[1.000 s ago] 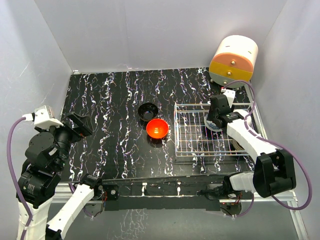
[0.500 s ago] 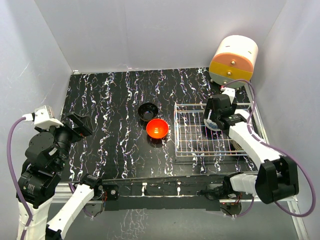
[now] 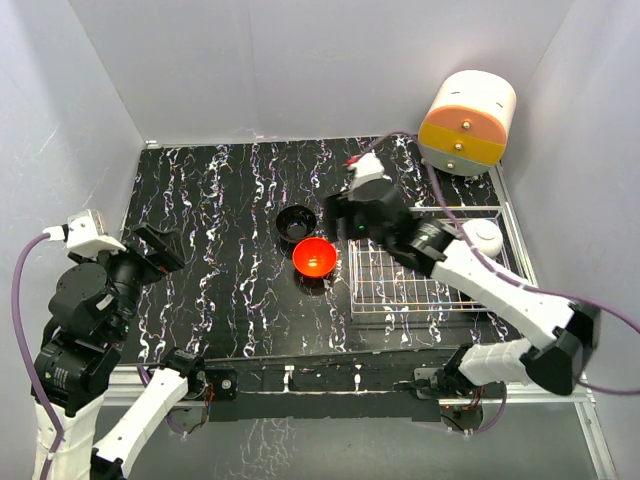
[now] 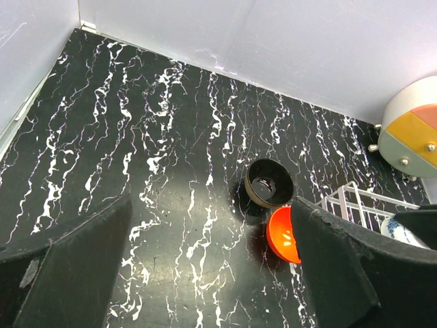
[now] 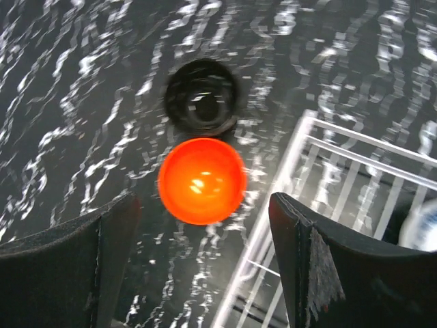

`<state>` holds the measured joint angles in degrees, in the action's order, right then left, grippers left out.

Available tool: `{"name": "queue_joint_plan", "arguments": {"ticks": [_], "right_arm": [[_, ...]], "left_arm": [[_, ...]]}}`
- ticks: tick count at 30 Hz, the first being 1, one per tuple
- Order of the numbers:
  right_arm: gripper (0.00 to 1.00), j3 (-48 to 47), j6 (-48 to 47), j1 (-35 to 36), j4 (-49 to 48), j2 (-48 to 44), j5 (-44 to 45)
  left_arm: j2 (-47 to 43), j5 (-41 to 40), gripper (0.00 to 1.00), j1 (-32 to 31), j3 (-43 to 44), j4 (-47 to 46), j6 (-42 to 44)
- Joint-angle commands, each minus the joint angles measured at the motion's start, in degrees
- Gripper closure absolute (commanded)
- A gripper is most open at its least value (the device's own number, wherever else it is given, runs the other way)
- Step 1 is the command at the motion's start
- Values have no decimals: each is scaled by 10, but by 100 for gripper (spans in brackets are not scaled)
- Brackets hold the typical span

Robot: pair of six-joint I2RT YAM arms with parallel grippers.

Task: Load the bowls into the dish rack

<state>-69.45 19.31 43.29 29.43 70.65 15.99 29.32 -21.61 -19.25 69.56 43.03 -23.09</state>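
Pale, plain walls (image 3: 300, 60) close the space on the left, the far side and the right, leaving only the near side open. The floor of this box is a black worktop (image 3: 220, 260) veined with white streaks. Its left half and its far strip are bare, giving wide room to move there.

The right arm (image 3: 480, 280) lies slantwise over the right half, crossing above the dish rack (image 3: 400, 295). The left arm (image 3: 90, 310) is folded up at the near left corner, off the marble.

The rack, a shallow silver wire grid, sits near the right wall, its near side close to the worktop's near edge. A round cream-and-orange cabinet (image 3: 467, 120) stands in the far right corner, just beyond the rack.

A white bowl (image 3: 485, 238) rests in the rack's far right part. A blue-and-white bowl (image 4: 403, 232) shows only partly, inside the rack. On the marble just left of the rack lies the red-orange bowl (image 3: 314, 257), with the black bowl (image 3: 296, 222) close behind it on the far side; both stand upright and outside the wire.

The right pincer (image 5: 203, 198) hangs above the red-orange bowl, beside the rack's far left corner, fingers spread wide and holding nothing. The left pincer (image 4: 210, 205) is also spread wide and empty, high above the bare left side.
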Motion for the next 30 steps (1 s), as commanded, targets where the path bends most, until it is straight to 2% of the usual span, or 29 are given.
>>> {"name": "queue_joint_plan", "arguments": {"ticks": [1,14,21,25,30], "right_arm": [[21,-73,-35,86,-14,90,1],[26,-112,-46,128,-38,323,-7],[31,-103,-60,134,-80,372,14],[43,-106,-65,134,-86,393,21],[49,-102,-69,134,-92,413,28]], "left_arm": [[9,-6,3,-2,30,8,3],[-20,-37,3,-2,40,47,5],[-26,-41,3,-2,31,51,6],[-28,-46,3,-2,32,56,8],[-32,-51,3,-2,34,62,9]]}}
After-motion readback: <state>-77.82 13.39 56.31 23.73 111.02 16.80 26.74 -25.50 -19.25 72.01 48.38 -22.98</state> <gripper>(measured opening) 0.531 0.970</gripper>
